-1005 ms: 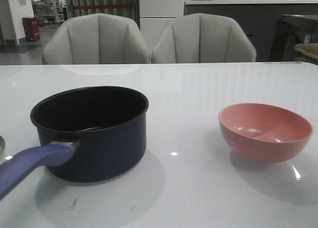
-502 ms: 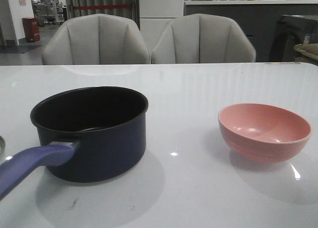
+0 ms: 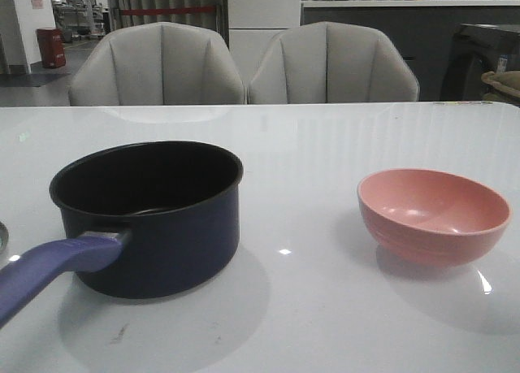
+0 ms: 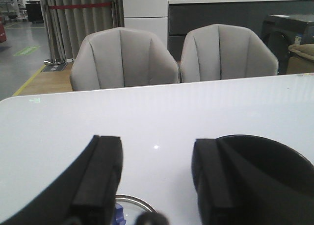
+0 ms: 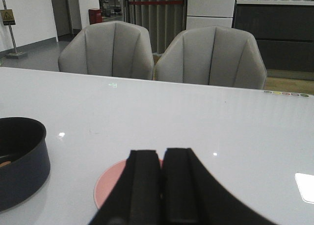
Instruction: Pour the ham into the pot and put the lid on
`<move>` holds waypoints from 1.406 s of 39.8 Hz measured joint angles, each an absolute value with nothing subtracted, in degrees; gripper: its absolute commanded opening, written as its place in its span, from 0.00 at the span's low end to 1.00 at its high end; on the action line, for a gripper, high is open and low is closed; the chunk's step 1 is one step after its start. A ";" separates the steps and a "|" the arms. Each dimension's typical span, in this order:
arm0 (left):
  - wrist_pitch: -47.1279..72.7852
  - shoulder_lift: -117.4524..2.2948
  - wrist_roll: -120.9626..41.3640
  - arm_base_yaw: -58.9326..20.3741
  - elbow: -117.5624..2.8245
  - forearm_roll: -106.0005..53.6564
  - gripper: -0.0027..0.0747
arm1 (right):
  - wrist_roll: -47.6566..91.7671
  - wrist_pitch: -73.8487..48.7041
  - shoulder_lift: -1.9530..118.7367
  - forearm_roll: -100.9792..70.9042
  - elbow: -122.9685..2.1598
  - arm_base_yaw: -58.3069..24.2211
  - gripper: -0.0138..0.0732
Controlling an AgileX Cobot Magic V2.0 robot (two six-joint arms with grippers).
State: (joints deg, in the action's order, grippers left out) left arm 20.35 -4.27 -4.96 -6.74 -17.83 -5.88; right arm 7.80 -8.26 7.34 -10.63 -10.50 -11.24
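The dark navy pot point(image 3: 150, 219) stands on the left of the white table, its purple-blue handle point(image 3: 57, 263) pointing to the near left. A small orange-pink bit of ham point(image 5: 4, 163) shows inside the pot point(image 5: 19, 161). Neither gripper appears in the front view. My left gripper point(image 4: 157, 178) is open above the table, with the pot point(image 4: 270, 171) just beside one finger. Below it lies the lid point(image 4: 135, 201), only part of its steel rim and blue knob showing. My right gripper point(image 5: 162, 157) is shut with nothing in it, over the pink bowl point(image 5: 110, 186).
The pink bowl point(image 3: 433, 214) sits on the right of the table and looks empty. A sliver of the lid's rim point(image 3: 2, 235) shows at the far left edge. Two grey chairs point(image 3: 244, 64) stand behind the table's far edge.
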 measured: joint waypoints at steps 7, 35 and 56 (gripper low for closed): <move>20.60 -4.53 -4.96 -6.74 -17.83 -5.88 0.53 | 7.80 -8.68 7.34 -10.63 -10.50 -11.24 0.30; 41.08 -32.91 9.41 -6.74 -35.90 2.06 0.85 | 7.90 -8.81 7.34 -10.63 -10.50 -11.24 0.30; 53.67 -66.71 11.29 -2.62 -51.19 3.59 0.85 | 7.90 -8.81 7.34 -10.63 -10.50 -11.24 0.30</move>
